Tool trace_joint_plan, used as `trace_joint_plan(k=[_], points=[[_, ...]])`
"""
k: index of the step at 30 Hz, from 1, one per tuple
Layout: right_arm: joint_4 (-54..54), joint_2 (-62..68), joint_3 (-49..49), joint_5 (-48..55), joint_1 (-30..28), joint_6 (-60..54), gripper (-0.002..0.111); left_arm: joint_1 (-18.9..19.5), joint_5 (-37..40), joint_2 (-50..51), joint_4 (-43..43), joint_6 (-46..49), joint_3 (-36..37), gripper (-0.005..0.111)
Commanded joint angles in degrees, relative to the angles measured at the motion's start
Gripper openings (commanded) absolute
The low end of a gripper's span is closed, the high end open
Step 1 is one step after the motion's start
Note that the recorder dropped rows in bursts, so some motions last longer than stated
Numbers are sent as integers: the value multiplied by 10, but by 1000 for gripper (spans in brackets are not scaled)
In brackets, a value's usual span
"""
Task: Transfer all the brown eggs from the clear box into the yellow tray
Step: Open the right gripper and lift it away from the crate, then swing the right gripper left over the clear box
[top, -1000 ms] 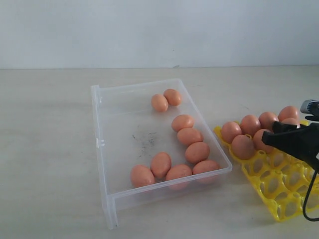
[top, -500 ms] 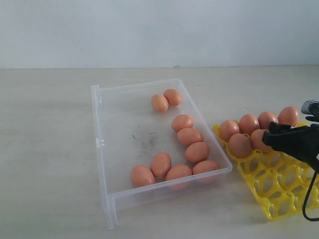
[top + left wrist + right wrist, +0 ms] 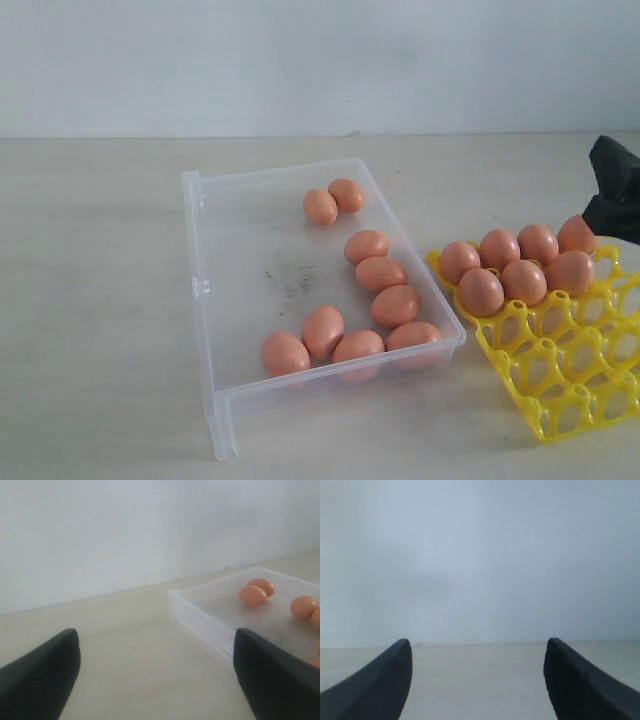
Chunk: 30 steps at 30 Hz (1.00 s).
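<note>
1. My right gripper [image 3: 478,642] holds its jaws wide apart with nothing between them, and it faces the wall across bare table [image 3: 480,680].
2. The yellow tray [image 3: 545,425] lies just below and beside it. Seven brown eggs [image 3: 524,282] fill the cups nearest my gripper.
3. My left gripper [image 3: 156,632] is also spread wide and empty.
4. The clear box [image 3: 200,620] sits ahead of my left gripper, one corner closest to it. Nine more eggs lie inside.
</note>
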Motion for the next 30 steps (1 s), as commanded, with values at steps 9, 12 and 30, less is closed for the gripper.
trace_joint_plan(k=[9,12,30], points=[[-300,-202,41,-2,-1,148,66,-4,-4,-2,-4,-5,2,78],[-297,-229,41,-2,-1,185,66,-4,-4,-2,-4,-5,2,78],[-824,-271,-236,220,41,865,66,-4,-4,-2,-4,-5,2,78]])
